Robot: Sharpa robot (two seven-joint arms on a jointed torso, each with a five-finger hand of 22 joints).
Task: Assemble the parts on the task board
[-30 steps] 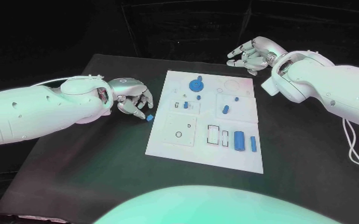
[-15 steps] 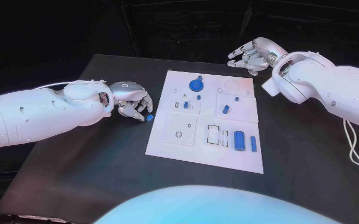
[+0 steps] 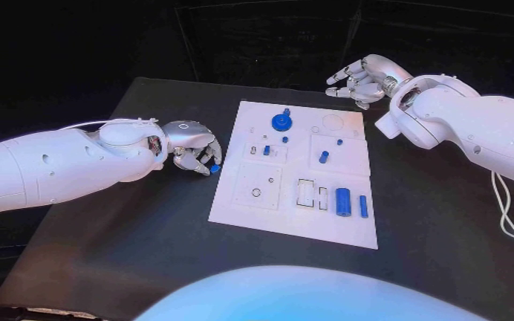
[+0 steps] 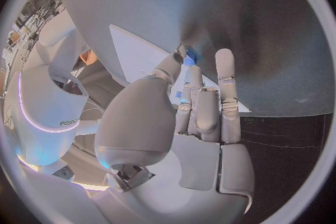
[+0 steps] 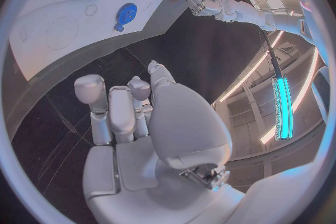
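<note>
The left hand (image 3: 193,150) has closed in over the loose part (image 3: 215,166), fingertips pinching it on the table beside the board (image 3: 257,209). Pickup underway; next, lift. Right hand (image 3: 362,79) hovers open, empty.

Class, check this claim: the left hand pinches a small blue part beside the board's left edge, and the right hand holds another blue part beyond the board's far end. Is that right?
Not quite. The right hand holds nothing; the right wrist view shows its fingers bare. The left hand does pinch a small blue part beside the board, as stated.
</note>
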